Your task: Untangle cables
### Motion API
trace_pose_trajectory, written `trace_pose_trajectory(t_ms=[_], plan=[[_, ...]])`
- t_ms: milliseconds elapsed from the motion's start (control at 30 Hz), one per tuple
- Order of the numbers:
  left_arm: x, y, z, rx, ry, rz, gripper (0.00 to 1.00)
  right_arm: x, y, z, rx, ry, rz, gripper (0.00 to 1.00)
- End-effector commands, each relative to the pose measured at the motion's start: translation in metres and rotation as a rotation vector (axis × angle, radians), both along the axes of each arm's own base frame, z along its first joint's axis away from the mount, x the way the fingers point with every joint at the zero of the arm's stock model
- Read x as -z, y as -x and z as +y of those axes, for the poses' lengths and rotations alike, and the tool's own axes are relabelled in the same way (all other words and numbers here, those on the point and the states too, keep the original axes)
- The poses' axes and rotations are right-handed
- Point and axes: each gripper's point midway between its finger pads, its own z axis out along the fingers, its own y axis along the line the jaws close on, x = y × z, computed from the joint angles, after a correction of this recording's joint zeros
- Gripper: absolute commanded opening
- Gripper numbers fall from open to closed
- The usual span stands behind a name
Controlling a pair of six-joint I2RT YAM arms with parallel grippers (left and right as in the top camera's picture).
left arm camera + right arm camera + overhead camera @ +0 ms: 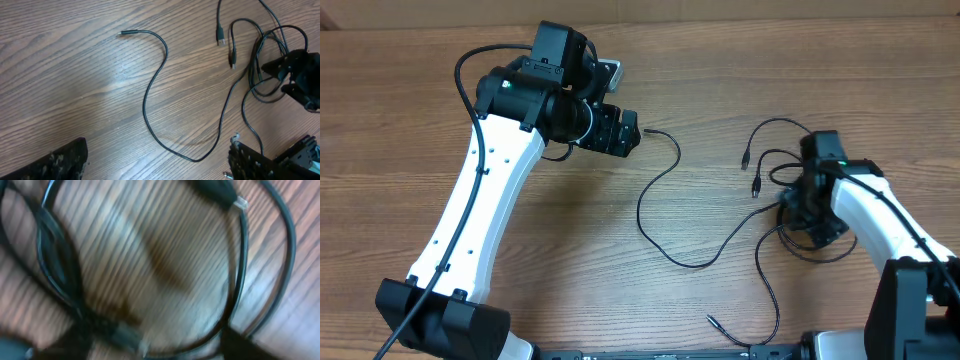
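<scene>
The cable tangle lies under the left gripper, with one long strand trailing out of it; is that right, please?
Not quite: the overhead view shows the tangle under the right gripper, not the left, with one long strand trailing out of it.

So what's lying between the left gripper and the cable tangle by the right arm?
In the overhead view, one long loose cable loops across bare wood from near the left gripper to the tangle; two plug ends lie beside the tangle.

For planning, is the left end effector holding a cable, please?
No; the left end effector is open, the cable plug lying apart.
</scene>
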Motion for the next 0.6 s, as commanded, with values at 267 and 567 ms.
trace_pose_trajectory(t_ms=[267,567], plan=[[-0.003,0.002,-0.002,0.029,-0.009,-0.015,0.89,-0.045,-0.052,-0.001,-0.12,-0.117,-0.222,0.04],[-0.005,-0.003,-0.004,0.029,-0.002,-0.035,0.89,-0.327,-0.122,0.043,-0.465,-0.194,-0.861,0.04]])
